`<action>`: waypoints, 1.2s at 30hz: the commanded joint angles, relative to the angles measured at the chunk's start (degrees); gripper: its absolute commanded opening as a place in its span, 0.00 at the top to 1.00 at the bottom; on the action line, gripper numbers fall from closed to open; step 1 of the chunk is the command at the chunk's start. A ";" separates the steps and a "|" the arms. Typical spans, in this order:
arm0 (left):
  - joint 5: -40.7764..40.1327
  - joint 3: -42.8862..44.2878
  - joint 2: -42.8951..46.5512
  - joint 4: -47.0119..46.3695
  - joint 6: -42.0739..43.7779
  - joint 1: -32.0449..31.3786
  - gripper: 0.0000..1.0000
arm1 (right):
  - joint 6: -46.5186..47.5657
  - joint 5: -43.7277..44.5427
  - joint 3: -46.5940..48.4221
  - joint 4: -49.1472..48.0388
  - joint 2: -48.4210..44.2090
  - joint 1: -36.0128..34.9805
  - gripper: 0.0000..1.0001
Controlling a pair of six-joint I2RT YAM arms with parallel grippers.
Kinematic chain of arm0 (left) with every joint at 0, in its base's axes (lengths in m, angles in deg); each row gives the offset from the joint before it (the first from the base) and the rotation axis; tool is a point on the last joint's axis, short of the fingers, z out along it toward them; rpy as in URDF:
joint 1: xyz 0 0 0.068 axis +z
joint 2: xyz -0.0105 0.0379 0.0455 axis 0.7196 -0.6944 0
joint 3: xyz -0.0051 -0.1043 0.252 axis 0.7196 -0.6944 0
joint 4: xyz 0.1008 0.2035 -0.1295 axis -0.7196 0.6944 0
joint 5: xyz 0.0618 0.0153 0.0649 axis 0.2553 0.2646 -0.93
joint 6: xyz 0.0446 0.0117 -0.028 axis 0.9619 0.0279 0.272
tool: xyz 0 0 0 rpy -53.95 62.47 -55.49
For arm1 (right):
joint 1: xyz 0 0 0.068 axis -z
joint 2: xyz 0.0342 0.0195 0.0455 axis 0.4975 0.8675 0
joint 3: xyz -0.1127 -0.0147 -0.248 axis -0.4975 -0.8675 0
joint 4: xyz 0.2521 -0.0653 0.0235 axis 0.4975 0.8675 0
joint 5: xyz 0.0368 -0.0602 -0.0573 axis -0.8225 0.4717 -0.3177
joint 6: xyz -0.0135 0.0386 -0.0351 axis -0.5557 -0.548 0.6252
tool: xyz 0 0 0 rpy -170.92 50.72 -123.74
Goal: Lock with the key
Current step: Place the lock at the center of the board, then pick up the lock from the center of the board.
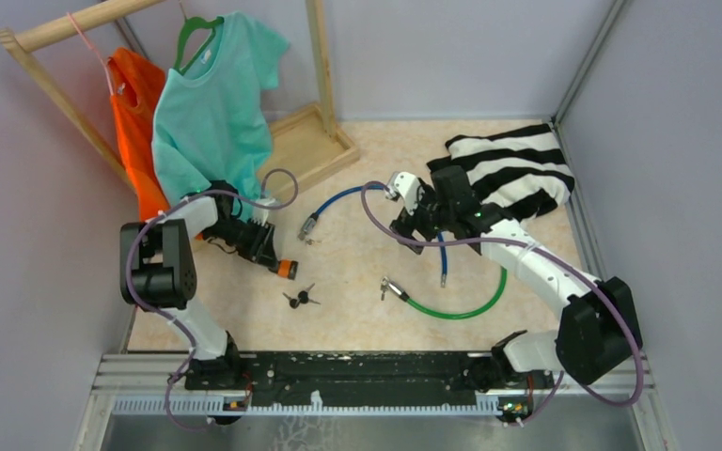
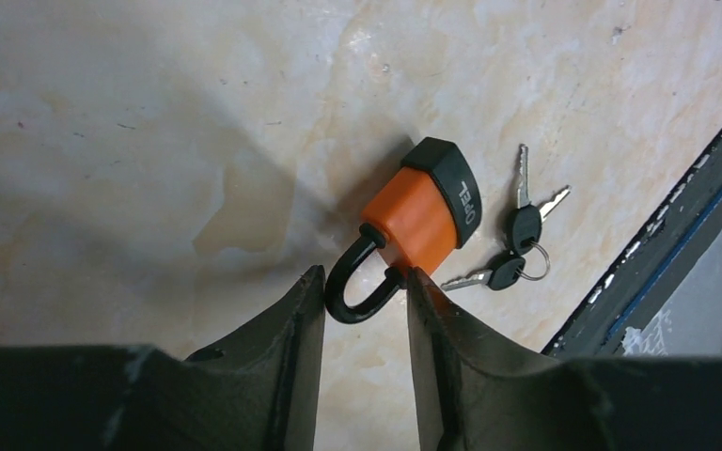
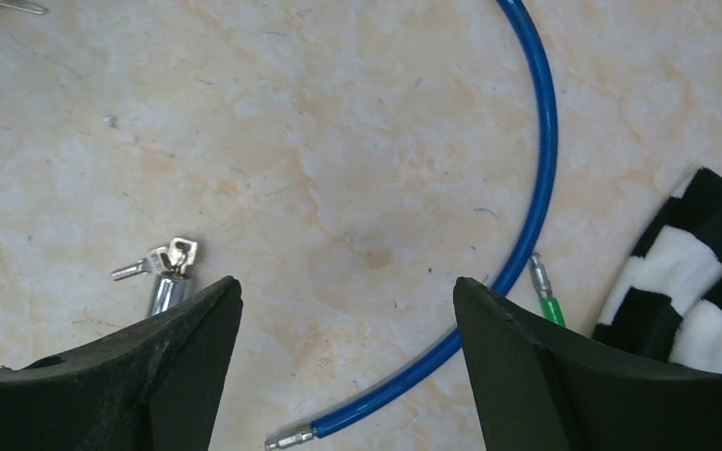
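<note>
An orange padlock with a black cap and a black shackle lies on the table, also in the top view. My left gripper is partly open around the shackle, a fingertip on each side; in the top view it sits just up-left of the lock. A ring of black-headed keys lies right beside the lock, loose on the table. My right gripper is wide open and empty, hovering over a blue cable, far from the keys.
A green cable lock with small silver keys at its head lies mid-table. A striped black-and-white cloth is at the back right. A wooden rack with teal and orange shirts stands at the back left.
</note>
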 commanded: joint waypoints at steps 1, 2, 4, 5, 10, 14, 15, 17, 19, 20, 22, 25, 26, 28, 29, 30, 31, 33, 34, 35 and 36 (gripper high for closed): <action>-1.77 1.67 -1.32 -1.69 -0.48 0.36 0.56 | -1.58 5.95 0.10 0.32 -0.25 3.09 0.17; -1.94 1.67 -1.61 -2.01 -0.49 0.36 0.54 | -1.86 6.54 -0.05 0.88 -0.53 3.97 0.17; -2.19 1.56 -1.91 -2.48 -0.49 0.30 0.51 | -2.34 8.23 -0.47 2.00 -0.93 6.13 0.17; -2.28 1.45 -1.98 -2.78 -0.51 0.29 0.49 | -2.57 9.28 -0.77 2.39 -1.04 7.27 0.17; -2.31 1.33 -2.93 -2.76 -0.01 0.17 0.37 | -1.83 9.94 -0.51 4.89 0.66 14.14 0.17; -2.52 1.02 -1.63 -2.77 0.28 -0.28 0.24 | 0.14 9.34 0.24 7.57 2.94 15.81 0.18; -2.89 0.80 -0.81 -3.00 0.14 -0.50 0.20 | 0.31 8.96 0.25 8.11 3.42 15.77 0.18; -3.44 0.31 1.39 -4.50 0.12 -0.79 0.14 | 0.25 8.02 0.27 8.65 4.02 15.76 0.18; -3.96 -0.17 3.79 -6.07 0.00 -1.05 0.10 | 0.25 7.32 0.45 8.72 4.58 15.76 0.18; -4.10 -0.36 4.92 -6.80 -0.07 -1.29 0.07 | 0.06 6.75 0.70 8.73 4.87 15.76 0.19; -4.07 -0.63 7.01 -8.04 -0.37 -1.66 0.02 | -0.96 4.81 1.40 8.73 5.71 15.71 0.19; -3.34 -1.01 9.51 -10.43 -0.92 -2.29 0.01 | -2.20 3.19 2.81 8.72 7.64 14.68 0.21; -2.85 -1.15 10.14 -11.35 -1.23 -2.57 0.01 | -2.54 3.86 3.32 8.72 8.43 13.85 0.21; -1.41 -1.45 11.35 -13.06 -1.76 -3.08 0.01 | -3.27 5.62 4.05 8.41 10.32 11.99 0.22; -0.41 -1.60 11.95 -13.78 -1.92 -3.37 0.02 | -4.00 6.85 4.26 7.85 11.07 11.20 0.23; 0.62 -1.77 12.45 -14.47 -2.15 -3.70 0.02 | -4.77 8.13 4.44 7.18 11.93 10.47 0.24; 1.42 -2.01 13.05 -15.27 -2.45 -4.14 0.02 | -5.66 9.66 4.69 6.58 12.78 9.93 0.24; 2.82 -2.74 14.59 -17.16 -2.69 -4.99 0.03 | -7.43 11.76 5.54 5.78 14.39 9.62 0.26; 3.15 -3.29 15.43 -18.31 -2.89 -5.43 0.03 | -8.30 12.86 6.11 5.59 15.13 9.61 0.27; 3.20 -3.92 16.23 -19.56 -2.93 -6.00 0.04 | -9.08 13.50 6.51 5.48 16.14 9.61 0.28; 3.20 -4.47 17.02 -20.64 -2.71 -6.67 0.04 | -9.77 13.90 6.83 5.35 16.79 9.61 0.29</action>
